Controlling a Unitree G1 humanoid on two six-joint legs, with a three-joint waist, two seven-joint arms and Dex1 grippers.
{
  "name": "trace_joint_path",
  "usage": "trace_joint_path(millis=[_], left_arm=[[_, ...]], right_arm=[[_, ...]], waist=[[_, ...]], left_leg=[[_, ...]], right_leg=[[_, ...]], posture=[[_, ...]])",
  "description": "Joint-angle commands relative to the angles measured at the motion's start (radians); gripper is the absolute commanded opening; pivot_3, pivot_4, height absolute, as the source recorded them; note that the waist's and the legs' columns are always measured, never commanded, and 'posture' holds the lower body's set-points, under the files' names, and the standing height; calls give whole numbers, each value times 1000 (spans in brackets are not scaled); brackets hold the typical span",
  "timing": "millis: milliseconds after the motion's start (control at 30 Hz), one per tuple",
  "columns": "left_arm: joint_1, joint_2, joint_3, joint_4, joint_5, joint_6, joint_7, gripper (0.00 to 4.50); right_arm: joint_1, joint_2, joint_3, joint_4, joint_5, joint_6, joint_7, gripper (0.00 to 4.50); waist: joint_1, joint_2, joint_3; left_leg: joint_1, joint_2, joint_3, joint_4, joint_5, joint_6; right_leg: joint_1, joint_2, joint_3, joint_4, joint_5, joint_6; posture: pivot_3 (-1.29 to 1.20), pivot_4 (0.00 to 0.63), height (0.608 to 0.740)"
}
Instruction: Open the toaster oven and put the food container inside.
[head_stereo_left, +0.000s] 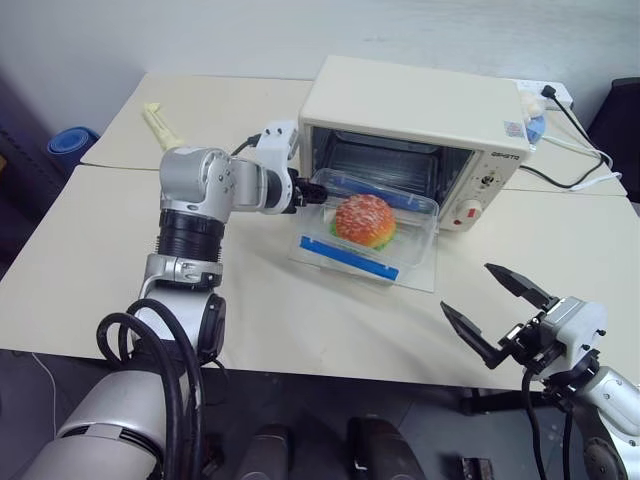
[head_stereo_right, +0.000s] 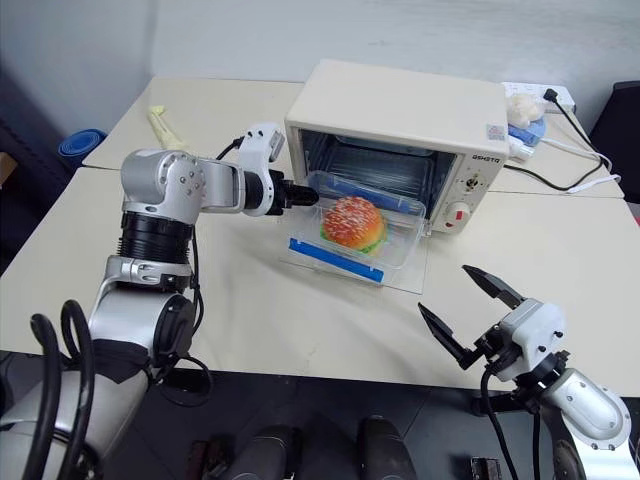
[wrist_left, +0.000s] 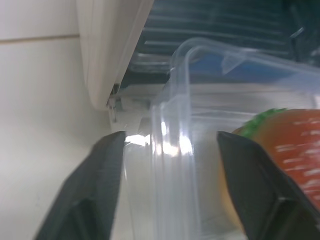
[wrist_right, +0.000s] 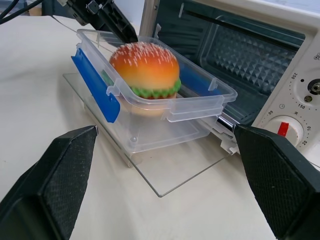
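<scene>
Left eye view: a cream toaster oven (head_stereo_left: 415, 130) is seen on a pale desk (head_stereo_left: 120, 270), with its glass door (head_stereo_left: 420, 275) already dropped flat. The food container (head_stereo_left: 370, 225), a clear box with blue clips and a toy burger inside, is set on that open door, with its far end at the oven mouth but not yet on the rack. The left gripper (head_stereo_left: 308, 192) is held at the container's left end; in the left wrist view its fingers (wrist_left: 95, 185) are parted on either side of the box wall, apparently released rather than clamped. The right gripper (head_stereo_left: 497, 307) hangs near the desk's front edge, well apart from the oven, with fingers spread wide and empty. The opening step appears done; what is judged left is pushing the container fully inside.
</scene>
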Motion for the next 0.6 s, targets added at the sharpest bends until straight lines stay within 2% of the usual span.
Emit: trace_joint_path(millis=[33,100,167,267,367,400,533,567,600], left_arm=[[13,69,70,-99,-67,23,-103,3146],[47,162,43,-139,-108,58,-220,3146],[126,264,3,-227,-145,-47,-415,3184],[268,400,-82,-286,-97,-278,-643,2591],[438,485,-156,-303,6,-664,-873,1668],[492,489,-174,-307,21,-745,-926,1386],[543,387,-168,-279,1,-772,-916,144],[546,377,-184,-273,23,-808,-932,0],[546,369,-196,-268,38,-831,-941,0]], right_arm=[[-22,-33,-15,-70,61,57,-8,4500],[-29,-81,-7,-95,84,139,3,4500],[-35,-136,24,-108,45,223,-6,4119],[-65,-168,78,-135,45,336,-43,3263],[-123,-166,153,-157,47,418,-63,2228],[-159,-158,197,-146,29,435,-68,1902],[-308,-144,317,-42,-44,449,-50,562],[-346,-135,332,-12,-60,443,-53,173],[-371,-129,341,10,-72,437,-52,41]], waist=[[-4,0,0],[-17,0,0],[-28,1,0],[-23,1,0],[-18,1,0],[-17,1,0],[5,0,0],[7,0,0],[6,0,0]], left_leg=[[0,0,0,0,0,0],[0,1,1,0,0,-1],[1,1,1,-1,1,-2],[2,3,0,-2,1,-3],[2,3,0,-1,1,-3],[1,3,0,-1,1,-3],[-2,2,-3,1,1,0],[-3,2,-4,2,0,1],[-3,1,-4,3,0,1]], right_leg=[[0,0,0,0,0,0],[-1,0,0,1,0,0],[-1,1,0,1,0,0],[-1,2,0,1,-1,-1],[0,1,0,0,-1,-2],[0,1,0,0,-1,-2],[0,-1,-1,-1,-1,-2],[0,-1,-2,-1,-1,-2],[0,-1,-2,-2,-1,-2]], posture=[[0,150,740],[0,150,740],[0,150,740],[0,150,740],[0,150,740],[0,150,740],[0,150,740],[0,150,740],[0,150,740]])
